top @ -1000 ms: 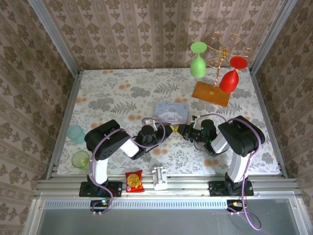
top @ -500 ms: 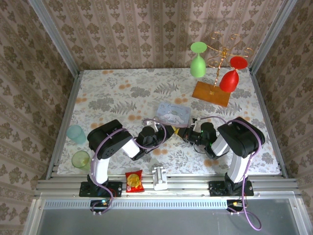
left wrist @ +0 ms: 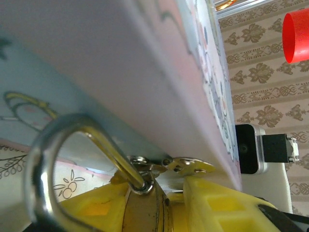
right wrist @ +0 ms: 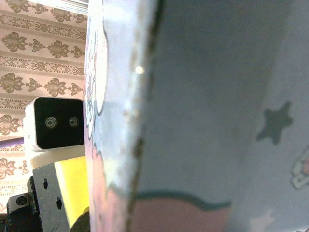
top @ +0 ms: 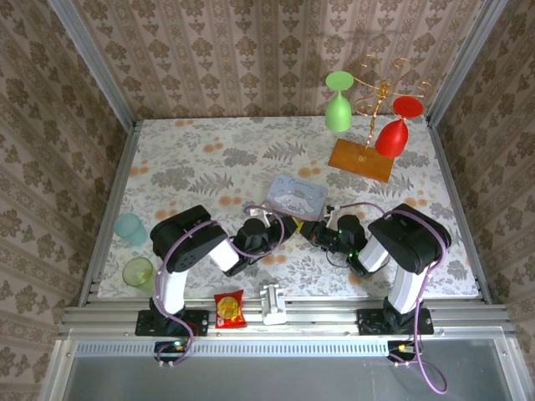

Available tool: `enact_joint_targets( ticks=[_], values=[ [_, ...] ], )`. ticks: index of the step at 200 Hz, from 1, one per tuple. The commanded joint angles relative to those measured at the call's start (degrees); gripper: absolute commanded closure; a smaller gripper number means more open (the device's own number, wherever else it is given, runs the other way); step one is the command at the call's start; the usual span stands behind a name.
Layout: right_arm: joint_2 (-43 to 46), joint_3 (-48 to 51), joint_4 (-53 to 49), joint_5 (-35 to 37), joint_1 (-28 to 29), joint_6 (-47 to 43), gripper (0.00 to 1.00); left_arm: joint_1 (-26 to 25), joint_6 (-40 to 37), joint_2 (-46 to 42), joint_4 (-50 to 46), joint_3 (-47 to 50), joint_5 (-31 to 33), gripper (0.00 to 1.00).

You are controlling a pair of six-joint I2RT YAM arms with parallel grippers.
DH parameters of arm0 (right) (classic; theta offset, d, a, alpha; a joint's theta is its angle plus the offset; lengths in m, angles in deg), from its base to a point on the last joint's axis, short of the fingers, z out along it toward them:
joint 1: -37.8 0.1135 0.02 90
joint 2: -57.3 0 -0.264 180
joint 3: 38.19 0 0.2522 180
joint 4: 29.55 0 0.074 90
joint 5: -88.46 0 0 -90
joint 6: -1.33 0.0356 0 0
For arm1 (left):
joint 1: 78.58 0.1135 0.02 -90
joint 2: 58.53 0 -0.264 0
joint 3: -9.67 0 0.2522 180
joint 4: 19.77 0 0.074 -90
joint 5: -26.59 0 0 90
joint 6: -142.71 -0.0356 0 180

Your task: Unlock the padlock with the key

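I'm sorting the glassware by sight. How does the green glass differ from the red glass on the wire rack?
Colour: the green glass is light green, the red glass bright red. Place: on the gold wire rack, the green glass hangs on the left, the red glass on the right and closer to the front. Both are stemmed and hang upside down.

Brass-gold and silver are being shown by the padlock [left wrist: 141, 210]. Pale blue and pink are being shown by the tin [top: 295, 195].

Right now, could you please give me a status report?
Left fingers clamp padlock. Right fingers shut, key hold unconfirmed. Shackle through hasp of tin; tin close to both.
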Motion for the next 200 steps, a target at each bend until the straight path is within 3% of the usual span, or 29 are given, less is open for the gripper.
enact_joint_targets(
  ticks=[1,56,72,89,119,150,200],
  values=[
    [0.65,0.96,0.29,-3.30,2.37,-0.17,0.93,-0.61,1.39,0.57,1.69,-0.46,-0.06,0.71],
    [3.95,1.48,-6.21,-2.76,3.12,-3.81,0.84,-0.25,1.22,0.20,1.74,0.02,0.41,0.70],
    [4.31,1.38,-6.27,-3.54,3.02,-3.93,0.79,0.01,1.07,0.02,1.68,0.15,0.25,0.74],
    [4.82,2.37,-6.11,-2.51,2.74,-3.81,0.71,0.12,0.80,-0.50,1.74,0.57,0.37,0.85],
    [7.80,4.44,-8.17,-1.40,-0.55,-4.80,0.61,0.21,0.89,-1.15,1.82,1.46,0.65,0.92],
    [15.42,3.22,-18.12,0.39,-2.24,-8.82,0.58,0.26,0.80,-1.87,1.82,1.79,0.47,0.96],
    [27.92,-2.65,-40.82,9.16,-2.84,-18.42,0.55,0.12,2.41,-3.45,1.85,2.25,-0.75,0.97]
  ],
)
